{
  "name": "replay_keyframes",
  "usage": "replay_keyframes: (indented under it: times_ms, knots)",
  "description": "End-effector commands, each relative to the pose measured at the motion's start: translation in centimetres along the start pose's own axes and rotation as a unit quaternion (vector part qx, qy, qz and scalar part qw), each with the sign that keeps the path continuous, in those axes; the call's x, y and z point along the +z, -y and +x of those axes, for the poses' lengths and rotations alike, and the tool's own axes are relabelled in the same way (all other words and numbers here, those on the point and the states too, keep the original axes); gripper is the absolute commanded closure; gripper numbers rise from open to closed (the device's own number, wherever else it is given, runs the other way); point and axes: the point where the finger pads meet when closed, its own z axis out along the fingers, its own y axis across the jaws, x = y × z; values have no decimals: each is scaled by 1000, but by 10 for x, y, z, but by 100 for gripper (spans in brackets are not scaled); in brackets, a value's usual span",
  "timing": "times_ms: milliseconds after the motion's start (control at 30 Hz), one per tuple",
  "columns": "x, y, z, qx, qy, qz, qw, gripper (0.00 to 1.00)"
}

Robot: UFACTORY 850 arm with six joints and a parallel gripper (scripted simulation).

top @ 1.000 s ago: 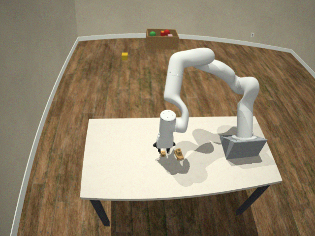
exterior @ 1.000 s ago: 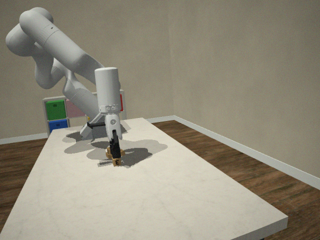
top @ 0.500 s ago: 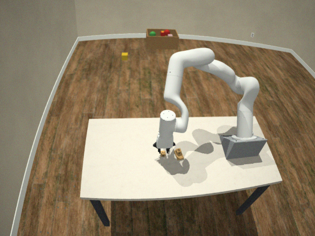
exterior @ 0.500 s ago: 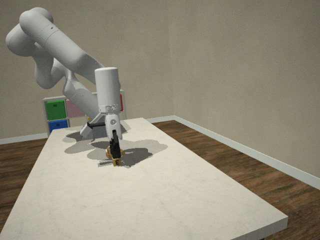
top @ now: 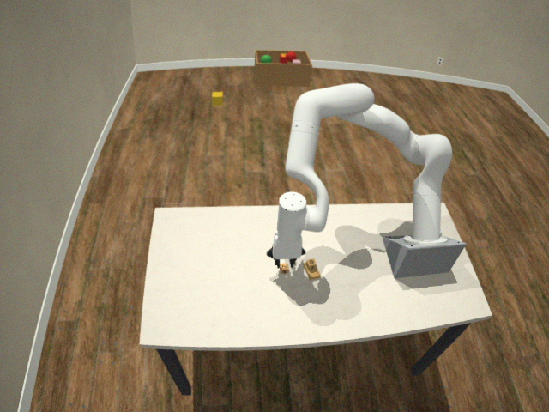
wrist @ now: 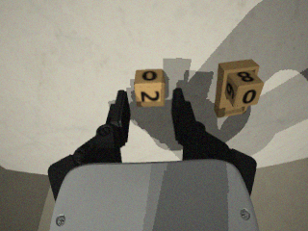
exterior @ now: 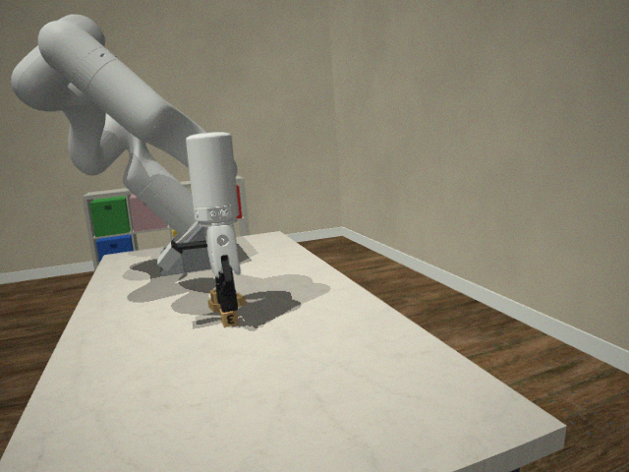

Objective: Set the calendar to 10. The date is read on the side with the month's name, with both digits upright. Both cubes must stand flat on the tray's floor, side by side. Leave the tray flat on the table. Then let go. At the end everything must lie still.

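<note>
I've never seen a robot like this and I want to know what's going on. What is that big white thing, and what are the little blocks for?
The big white thing is a robot arm. It stands on a grey base bolted to a white table.

The three pictures show the same moment. One looks down from high above, one looks along the table from the side, and one comes from a camera on the robot's wrist.

At the arm's tip is the gripper, with two black fingers like a pinching hand.

The blocks are wooden calendar cubes with numbers on them. One cube shows a 2 and lies on the table just past the fingertips. The other cube sits tilted at a little wooden tray.

The fingers are partly open and hold nothing.
</note>
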Motion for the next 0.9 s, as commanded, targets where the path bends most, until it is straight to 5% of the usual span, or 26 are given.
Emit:
replay_keyframes:
  times_ms: [0, 867]
  knots:
    - [-1, 1, 0, 0, 0, 1, 1000, 53]
    - [-4, 1, 0, 0, 0, 1, 1000, 53]
